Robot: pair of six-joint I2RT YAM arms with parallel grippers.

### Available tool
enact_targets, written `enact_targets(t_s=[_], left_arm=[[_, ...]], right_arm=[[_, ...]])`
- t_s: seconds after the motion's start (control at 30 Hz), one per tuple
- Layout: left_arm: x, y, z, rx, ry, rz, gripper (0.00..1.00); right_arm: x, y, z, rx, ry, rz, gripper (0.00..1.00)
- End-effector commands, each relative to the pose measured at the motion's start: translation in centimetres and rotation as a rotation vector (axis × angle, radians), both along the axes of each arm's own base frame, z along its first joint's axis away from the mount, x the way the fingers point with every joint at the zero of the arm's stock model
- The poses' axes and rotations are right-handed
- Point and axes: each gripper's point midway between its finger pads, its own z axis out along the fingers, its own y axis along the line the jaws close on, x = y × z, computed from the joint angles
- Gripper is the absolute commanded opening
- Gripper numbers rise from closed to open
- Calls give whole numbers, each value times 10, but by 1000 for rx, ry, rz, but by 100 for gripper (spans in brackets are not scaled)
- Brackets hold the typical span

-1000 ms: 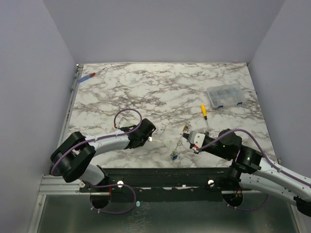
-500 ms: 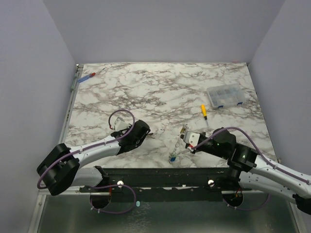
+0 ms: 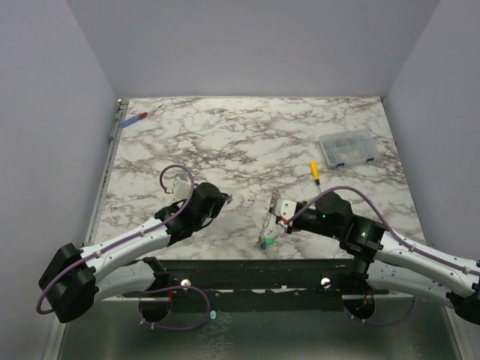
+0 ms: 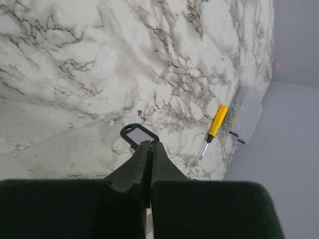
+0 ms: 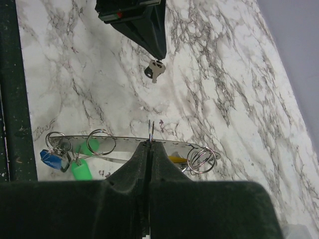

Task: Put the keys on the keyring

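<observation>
My right gripper (image 3: 280, 218) (image 5: 150, 143) is shut on the keyring (image 3: 270, 219) (image 5: 119, 141), a long thin silver loop held well above the marble. Small split rings (image 5: 101, 142) hang along it. Keys with a green cap (image 5: 80, 169) and a blue cap (image 5: 51, 158) dangle at its near end (image 3: 264, 242), and a yellow cap (image 5: 177, 159) shows behind my fingers. My left gripper (image 3: 223, 199) (image 4: 149, 144) (image 5: 160, 50) is shut on a small key (image 5: 154, 70) with a black-framed head (image 4: 138, 135), to the left of the keyring and apart from it.
A yellow-handled screwdriver (image 3: 315, 171) (image 4: 217, 122) lies right of centre. A clear compartment box (image 3: 346, 148) (image 4: 246, 112) sits at the right. A red-and-blue screwdriver (image 3: 135, 118) lies at the far left corner. The black rail (image 5: 10, 99) runs along the table's near edge.
My right gripper has carried the keyring leftward. The left arm has raised its gripper with the key still held.
</observation>
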Motion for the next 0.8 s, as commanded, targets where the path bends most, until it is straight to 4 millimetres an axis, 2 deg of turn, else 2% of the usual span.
enact_targets(t_s=[0.0,0.23,0.43,0.77], left_arm=[[1,1,29,-6,-123,-48,0],[-2,4,62,-53,-239,-81,0],[-5,-3,94,-131,-362,-134,0],[-11,-14,123,-217,-477,-200,0]], right_arm=[[6,22,40,126,-44,26,1],[18,43,42,103,-90,40,1],[24,53,42,93,-143,43,1],[23,60,40,86,-198,44,1]])
